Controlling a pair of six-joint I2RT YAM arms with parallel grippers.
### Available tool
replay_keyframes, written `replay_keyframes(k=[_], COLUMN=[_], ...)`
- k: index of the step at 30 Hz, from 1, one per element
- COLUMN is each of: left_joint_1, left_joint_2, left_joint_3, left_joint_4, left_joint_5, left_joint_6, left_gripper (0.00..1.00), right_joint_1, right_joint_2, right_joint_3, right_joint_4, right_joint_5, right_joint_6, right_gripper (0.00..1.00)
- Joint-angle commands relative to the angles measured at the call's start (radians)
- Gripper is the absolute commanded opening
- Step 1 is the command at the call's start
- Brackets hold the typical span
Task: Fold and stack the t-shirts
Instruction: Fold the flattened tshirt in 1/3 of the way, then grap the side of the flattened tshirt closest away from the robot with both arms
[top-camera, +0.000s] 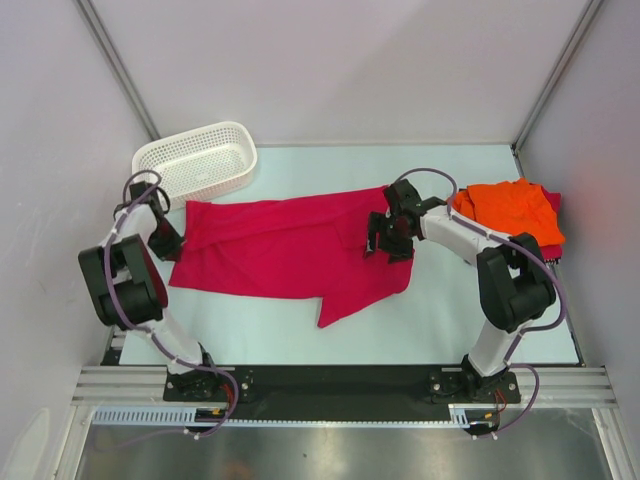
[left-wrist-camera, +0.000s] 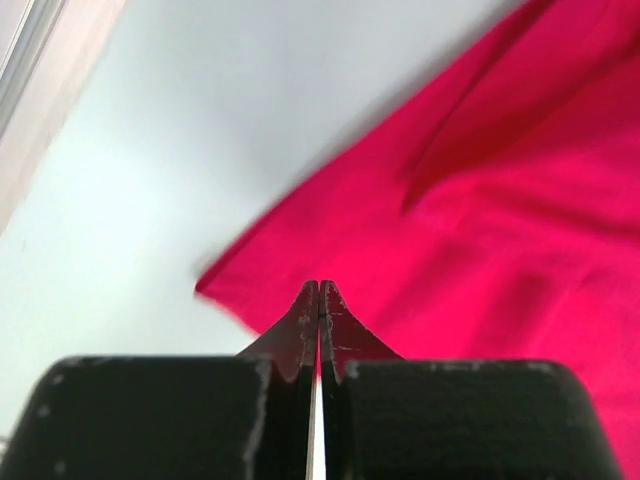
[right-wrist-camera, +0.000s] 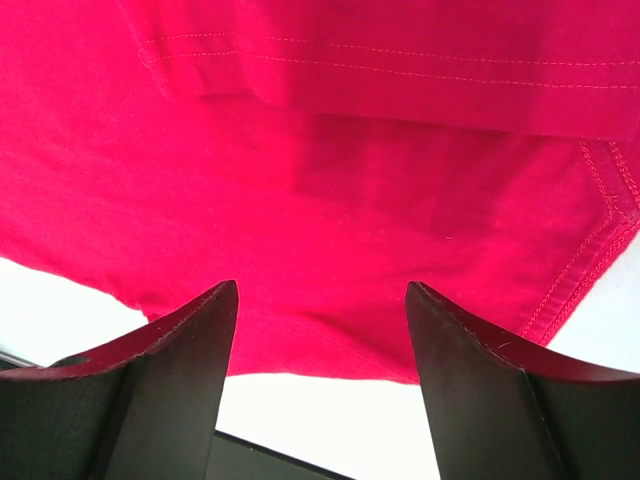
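Left gripper (top-camera: 166, 246): sits at the left edge of the spread crimson shirt (top-camera: 290, 248). The overhead view does not show its jaws. The left wrist view shows its fingers (left-wrist-camera: 300, 330) pressed together with only a hairline slit between them, the tips over the shirt's corner. I cannot tell whether any cloth is pinched between them.

Basket (top-camera: 195, 160): white mesh, just beyond the crimson shirt's far-left corner, apart from the cloth. It shows only from overhead.

Crimson shirt: lies flat on the pale table (top-camera: 440, 310), spread wide. A fold line runs along its far side and one flap points toward the near edge. The right wrist view alone shows the stitched hems and a layer doubled over at the top.

Right gripper (top-camera: 385, 248): over the crimson shirt's right end, where the arm hides part of the cloth. In the right wrist view its fingers (right-wrist-camera: 190, 330) are spread wide, with red cloth in the gap and nothing gripped.

Orange shirt (top-camera: 510, 208): bunched to the right of the crimson shirt, close behind the right arm's forearm.

Second crimson shirt (top-camera: 553, 245): only a sliver shows under the orange shirt's right side.
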Motion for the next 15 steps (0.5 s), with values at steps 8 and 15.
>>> replay_keyframes(k=[8,15], left_joint_1=[0.032,0.025], left_joint_2=[-0.269,-0.065], left_joint_3=[-0.143,0.082], left_joint_4=[0.116,0.124], left_joint_5=[0.21,0.24], left_joint_6=[0.044,0.03], left_gripper=[0.7,0.83], right_joint_1=[-0.023,-0.031], right_joint_2=[-0.076,-0.085], right_joint_3=[-0.032,-0.019], right_joint_4=[-0.002,-0.038], right_joint_5=[-0.024,-0.021], right_joint_6=[-0.041,-0.072], right_gripper=[0.73,0.74])
